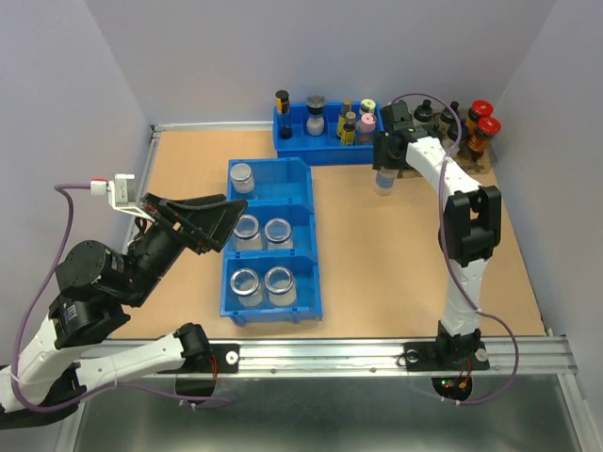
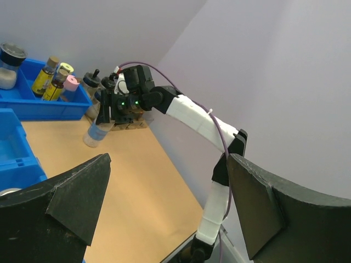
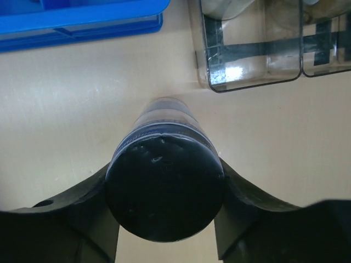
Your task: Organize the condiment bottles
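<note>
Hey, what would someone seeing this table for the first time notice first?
Probably the blue bin in the middle of the table, with five glass jars sitting in its three compartments. Next, the right gripper at the far side, closed around a sixth jar with a black lid. The left gripper hangs open and empty, left of the bin.

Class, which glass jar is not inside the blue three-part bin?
The jar held by the right gripper; the other five sit in the bin compartments.

You see a blue bin [image 1: 325,153] of small spice bottles [image 1: 350,127] at the table's [image 1: 396,273] back, red-capped bottles [image 1: 484,124] near it.
</note>
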Motion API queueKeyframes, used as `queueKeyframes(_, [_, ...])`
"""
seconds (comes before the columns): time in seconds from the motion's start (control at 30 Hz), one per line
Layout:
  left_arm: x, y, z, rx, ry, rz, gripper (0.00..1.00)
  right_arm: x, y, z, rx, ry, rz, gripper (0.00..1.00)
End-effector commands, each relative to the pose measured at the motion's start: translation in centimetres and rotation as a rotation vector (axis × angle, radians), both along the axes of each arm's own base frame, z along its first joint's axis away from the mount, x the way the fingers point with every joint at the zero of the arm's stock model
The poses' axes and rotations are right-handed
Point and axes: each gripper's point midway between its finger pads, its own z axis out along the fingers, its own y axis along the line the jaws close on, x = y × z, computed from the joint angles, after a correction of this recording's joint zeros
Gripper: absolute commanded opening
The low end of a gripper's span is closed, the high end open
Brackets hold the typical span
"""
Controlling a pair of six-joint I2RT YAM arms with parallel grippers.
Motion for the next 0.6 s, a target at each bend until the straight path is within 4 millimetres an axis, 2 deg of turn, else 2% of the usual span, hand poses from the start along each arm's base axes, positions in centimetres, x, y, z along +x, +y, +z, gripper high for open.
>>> queueKeyframes(0.0, [0.1,0.0,0.9,-0.024,-0.016,0.006,0.98,1.0,1.3,2.9,0.065,-0.067,0.046,0.38])
queueKeyframes(0.07, [0.0,0.3,0.9,-0.034,-0.015,0.011,0.98,0.6,1.4,3.7,0.078,-0.080,0.056,0.23])
queueKeyframes(0.1, [0.0,0.4,0.7,-0.034,-0.013,0.014,0.98,0.3,1.4,4.2,0.083,-0.086,0.059,0.05])
queueKeyframes(0.13, [0.0,0.6,0.7,-0.038,-0.011,0.016,0.98,0.1,1.6,4.6,0.096,-0.090,0.067,0.01])
queueKeyframes(0.17, [-0.1,0.8,0.6,-0.041,-0.011,0.017,0.98,-0.7,2.2,6.0,0.131,-0.107,0.094,0.01])
queueKeyframes(0.2, [-0.1,0.9,0.6,-0.041,-0.011,0.019,0.98,-1.0,2.8,5.6,0.153,-0.094,0.109,0.00])
queueKeyframes(0.23, [-0.1,0.9,0.5,-0.040,-0.010,0.020,0.98,-1.7,3.5,7.7,0.191,-0.129,0.137,0.00])
queueKeyframes(0.27, [-0.1,1.0,0.4,-0.040,-0.009,0.023,0.98,-2.6,5.5,8.1,0.229,-0.132,0.200,0.00])
queueKeyframes(0.3, [-0.1,1.0,0.4,-0.039,-0.009,0.025,0.98,-3.2,6.6,8.9,0.241,-0.144,0.229,0.01])
queueKeyframes(0.33, [0.0,1.0,0.2,-0.033,-0.010,0.029,0.98,-4.1,7.7,10.6,0.255,-0.174,0.271,0.00])
queueKeyframes(0.37, [0.1,1.0,0.1,-0.030,-0.009,0.031,0.98,-5.0,9.8,11.1,0.263,-0.182,0.321,0.00])
queueKeyframes(0.43, [0.1,0.9,0.2,-0.029,-0.015,0.032,0.99,-6.1,12.3,12.6,0.296,-0.198,0.388,0.01])
queueKeyframes(0.57, [0.1,0.7,0.3,-0.022,-0.024,0.027,0.99,-6.8,16.1,14.9,0.307,-0.259,0.436,0.00])
